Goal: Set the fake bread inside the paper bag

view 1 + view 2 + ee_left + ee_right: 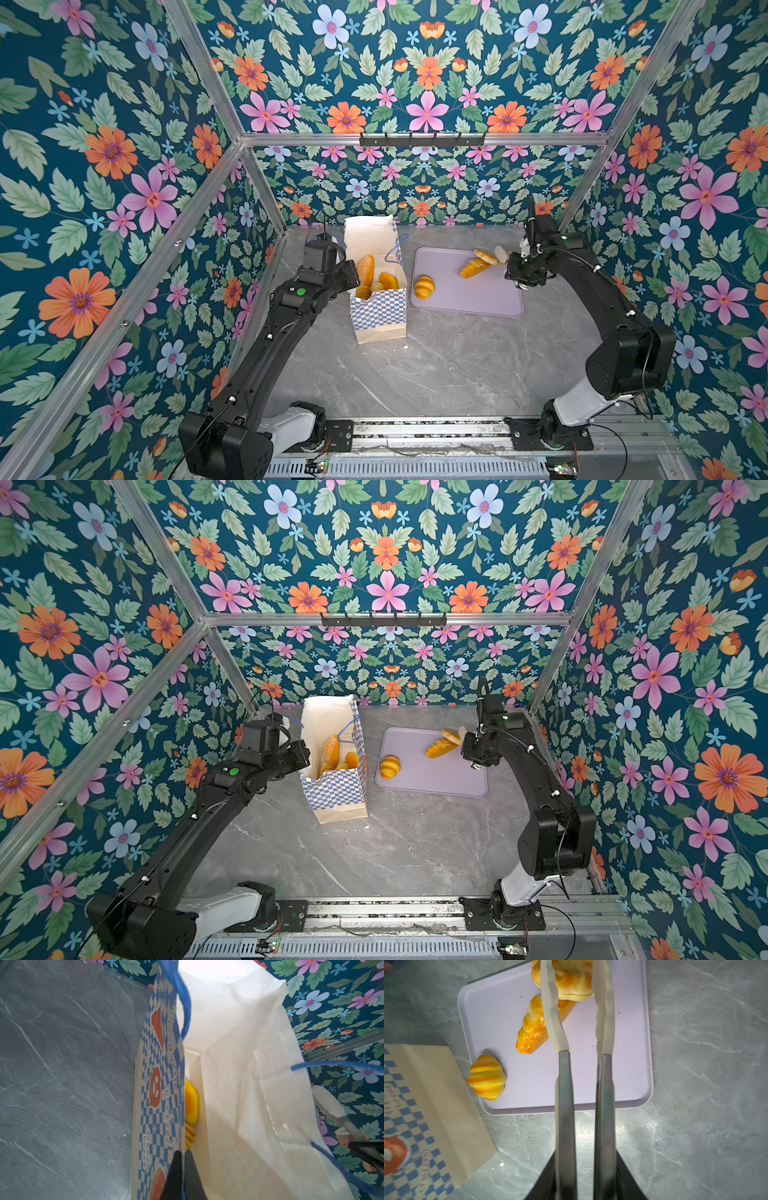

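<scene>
1. The right claw [576,989] carries long tong-like fingers with pale tips, standing partly apart about the flat round bun [486,257]. One tip crosses the bun's top face and the other sits at its edge. I cannot tell whether they pinch it or only straddle it.
2. The bun's broad face spans the gap between those tips. It overlaps the end of the ridged long loaf [474,268], which lies just back from the tips toward the wrist. The loaf's long axis slants across the fingers' line, not along it.
3. The croissant [424,286] lies further back, on the bag side of this claw. It is apart from both other pieces, at the edge of the lilac tray [469,301].
4. The paper bag [378,316] stands upright, well apart from the right claw and beyond the croissant. Its mouth is open and several pastries [365,268] are inside.
5. The left claw [182,1159] has its black jaws together on the bag's checkered wall at the rim, holding the mouth open.
6. The right arm is the nearer one to all three tray pieces. As I judge it, the carry runs sideways toward the bag and needs height over the rim. The blue cord handle [395,249] on that side could snag.
</scene>
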Available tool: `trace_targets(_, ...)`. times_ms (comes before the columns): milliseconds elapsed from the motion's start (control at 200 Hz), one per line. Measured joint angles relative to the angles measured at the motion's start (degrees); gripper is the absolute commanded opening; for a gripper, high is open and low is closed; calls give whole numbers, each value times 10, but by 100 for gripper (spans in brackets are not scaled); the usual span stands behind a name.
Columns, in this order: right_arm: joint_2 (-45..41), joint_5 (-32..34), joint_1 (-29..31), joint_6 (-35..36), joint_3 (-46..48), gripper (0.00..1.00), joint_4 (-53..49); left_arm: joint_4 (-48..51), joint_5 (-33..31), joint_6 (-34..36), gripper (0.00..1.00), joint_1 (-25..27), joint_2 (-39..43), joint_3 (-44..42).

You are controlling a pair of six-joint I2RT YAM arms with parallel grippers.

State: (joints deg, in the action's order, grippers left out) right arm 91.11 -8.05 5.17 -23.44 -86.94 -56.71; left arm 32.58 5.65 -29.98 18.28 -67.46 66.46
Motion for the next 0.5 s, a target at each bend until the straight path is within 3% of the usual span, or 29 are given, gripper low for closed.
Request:
trace_targets(280,-46,-129,-85,-56,111,35,91,-5,2,0,5,0,-2,-1)
trace_targets(500,-51,-211,-113,-103,172,36,164,-6,2,0,5,0,-2,-1)
